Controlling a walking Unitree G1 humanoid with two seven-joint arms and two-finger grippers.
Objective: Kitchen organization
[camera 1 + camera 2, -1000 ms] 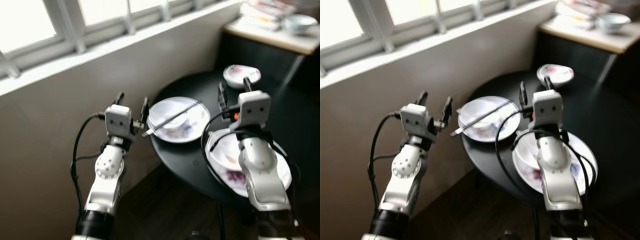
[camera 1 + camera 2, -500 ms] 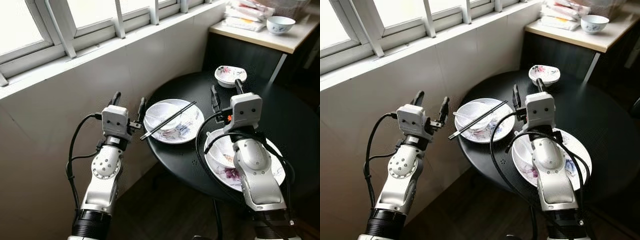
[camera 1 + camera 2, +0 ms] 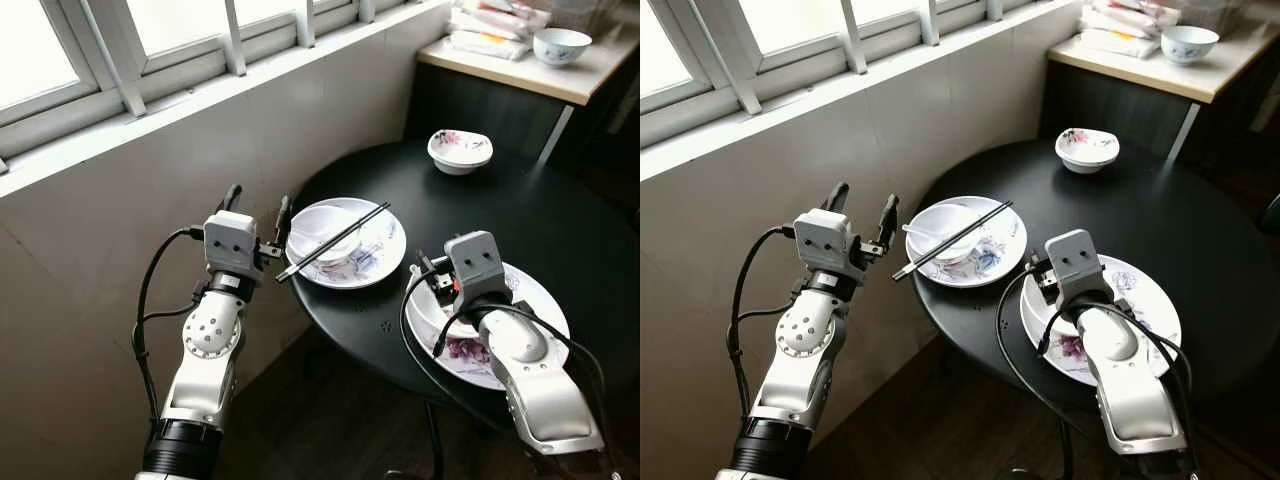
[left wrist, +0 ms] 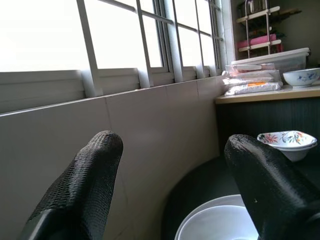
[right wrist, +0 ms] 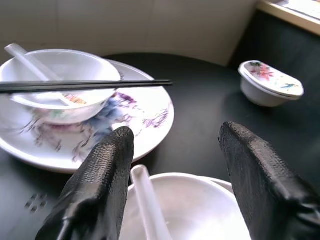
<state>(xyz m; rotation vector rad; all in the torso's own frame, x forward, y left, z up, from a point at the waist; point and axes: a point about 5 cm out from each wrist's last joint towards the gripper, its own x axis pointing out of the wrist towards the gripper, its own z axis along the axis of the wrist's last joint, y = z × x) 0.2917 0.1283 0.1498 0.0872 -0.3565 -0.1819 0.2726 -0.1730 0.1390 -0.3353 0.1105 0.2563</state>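
Black round table [image 3: 520,215] beneath bright window [image 3: 180,30]

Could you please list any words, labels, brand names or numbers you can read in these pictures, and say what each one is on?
None can be read.
The packets on the counter carry an orange strip, too blurred to read.
The plates, the bowls and the small bowl on the counter bear only flower patterns, no writing.
The left claw and right claw carry no readable marking.
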